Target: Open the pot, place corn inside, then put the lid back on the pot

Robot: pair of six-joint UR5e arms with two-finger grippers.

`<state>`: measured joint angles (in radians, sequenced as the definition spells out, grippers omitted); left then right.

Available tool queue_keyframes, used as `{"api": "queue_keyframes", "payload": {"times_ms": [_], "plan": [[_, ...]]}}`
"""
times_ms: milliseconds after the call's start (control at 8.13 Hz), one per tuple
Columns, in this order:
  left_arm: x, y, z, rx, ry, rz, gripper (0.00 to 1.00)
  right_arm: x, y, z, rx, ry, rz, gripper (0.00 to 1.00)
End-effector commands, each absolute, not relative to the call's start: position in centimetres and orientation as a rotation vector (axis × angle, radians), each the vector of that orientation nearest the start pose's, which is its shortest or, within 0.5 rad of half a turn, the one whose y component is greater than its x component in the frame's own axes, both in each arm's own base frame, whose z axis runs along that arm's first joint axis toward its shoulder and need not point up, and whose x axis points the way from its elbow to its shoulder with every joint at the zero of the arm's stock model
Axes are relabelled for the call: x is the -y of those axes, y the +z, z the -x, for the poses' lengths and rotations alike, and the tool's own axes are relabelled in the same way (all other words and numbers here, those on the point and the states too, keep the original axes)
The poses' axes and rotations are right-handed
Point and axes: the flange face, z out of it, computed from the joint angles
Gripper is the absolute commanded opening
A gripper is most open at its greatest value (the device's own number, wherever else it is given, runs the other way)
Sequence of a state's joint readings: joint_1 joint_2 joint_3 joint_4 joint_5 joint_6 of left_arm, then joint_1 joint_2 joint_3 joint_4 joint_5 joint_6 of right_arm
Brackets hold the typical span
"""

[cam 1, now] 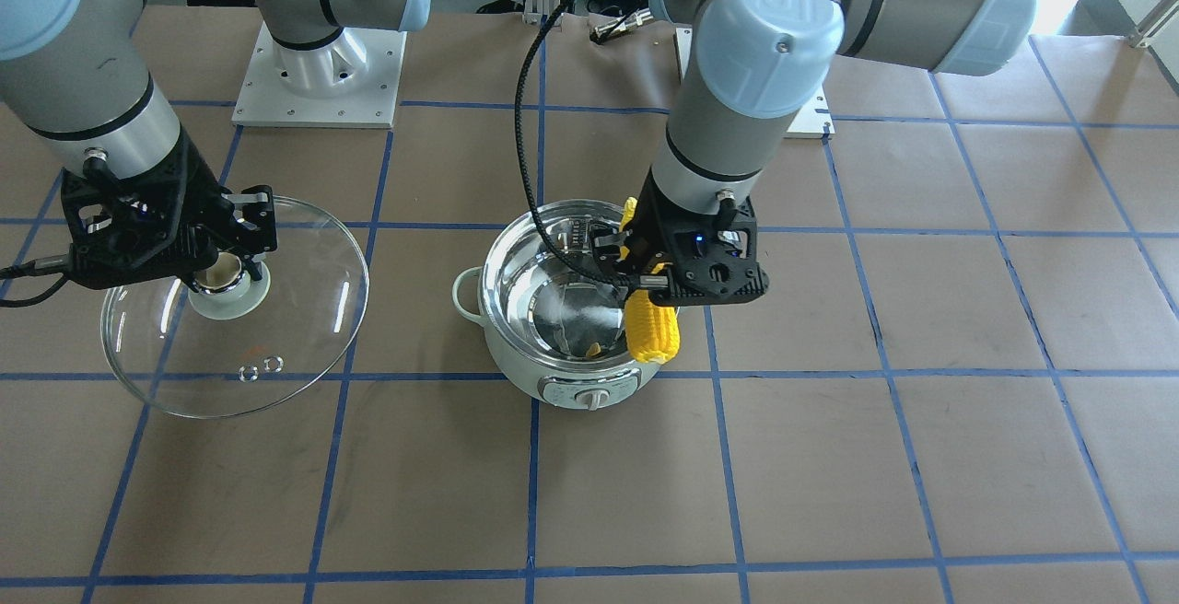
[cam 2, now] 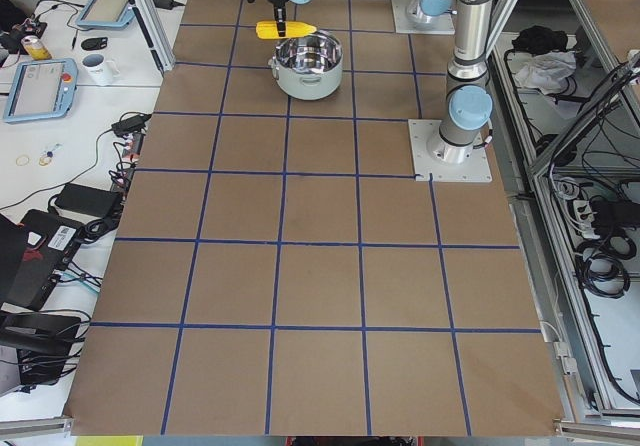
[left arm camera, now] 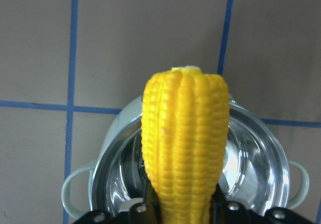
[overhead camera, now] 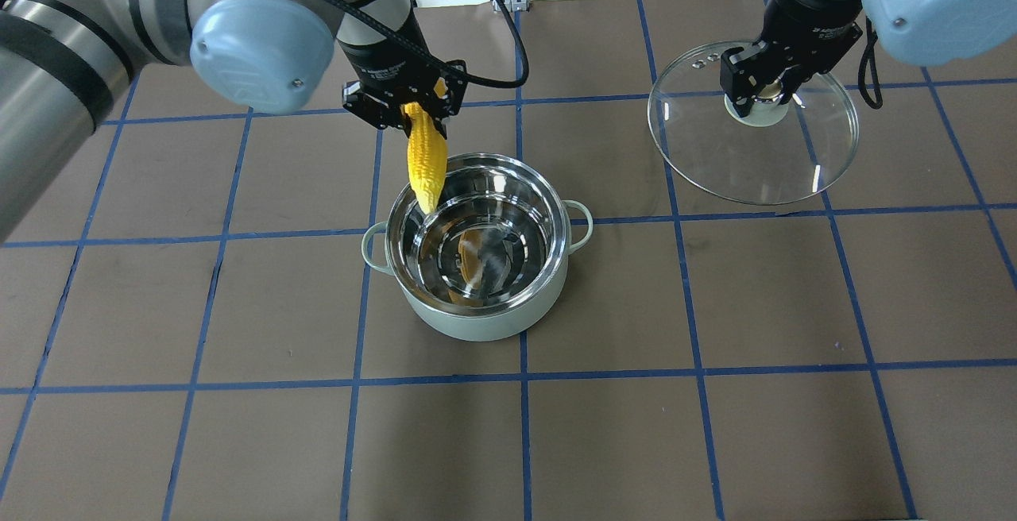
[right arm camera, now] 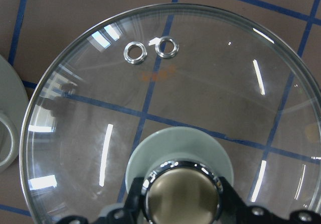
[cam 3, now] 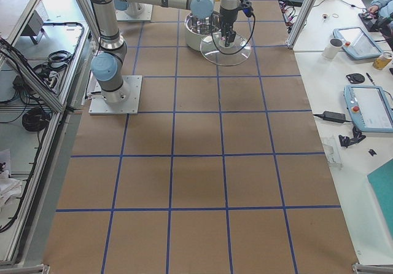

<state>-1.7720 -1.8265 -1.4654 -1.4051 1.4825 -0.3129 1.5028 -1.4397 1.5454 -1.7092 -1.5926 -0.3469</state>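
Notice how the brown paper table [overhead camera: 238, 426], taped into blue squares, gives you a flat matte field. The pot [overhead camera: 469, 324] is set near its middle, where either arm can reach it. It stands open: a round pale mint body with loop handles and a mirror-bright steel bowl.

The lid [overhead camera: 755, 164] is held well apart on the robot's right, probably to leave the mouth free for loading. The right gripper [overhead camera: 761, 92] is clamped on its knob [right arm camera: 181, 194], and the clear domed glass looks tilted off the paper.

The left gripper [overhead camera: 407, 108] is clenched around the corn [overhead camera: 425, 160]. The cob sits above the pot's rim on the robot's left side, tapered end pointing back toward the robot, not yet inside. You can read that as staging for a drop into the bowl. Its bumpy rows of bright yellow kernels should give you a sure grip.

The knob is smooth beige-gold on a pale green base. Smallest are two shiny metal vent rings [right arm camera: 136, 52] near the glass edge.
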Motion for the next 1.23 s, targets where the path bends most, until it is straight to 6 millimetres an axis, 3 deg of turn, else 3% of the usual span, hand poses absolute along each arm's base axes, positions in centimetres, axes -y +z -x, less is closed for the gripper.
{"api": "queue_keyframes", "payload": {"times_ms": [0, 246, 861, 984, 1107], "plan": [[51.5, 36.3, 29.8, -3.198, 0.158, 0.096, 0.00, 55.8, 44.1, -8.7, -3.129, -0.034, 0.481, 0.03], [50.1, 33.8, 29.5, -3.175, 0.226, 0.084, 0.00, 55.9, 44.0, -8.6, -3.126, -0.033, 0.495, 0.03], [51.8, 31.1, 30.1, -3.184, 0.204, 0.100, 0.04, 56.0, 44.0, -7.9, -3.130, -0.025, 0.479, 0.00], [52.0, 31.0, 30.2, -3.188, 0.193, 0.105, 0.34, 56.1, 43.9, -6.7, -3.132, -0.018, 0.445, 0.00], [52.1, 31.1, 30.1, -3.185, 0.186, 0.107, 0.85, 56.1, 43.8, -5.9, -3.134, -0.011, 0.426, 0.00]]}}
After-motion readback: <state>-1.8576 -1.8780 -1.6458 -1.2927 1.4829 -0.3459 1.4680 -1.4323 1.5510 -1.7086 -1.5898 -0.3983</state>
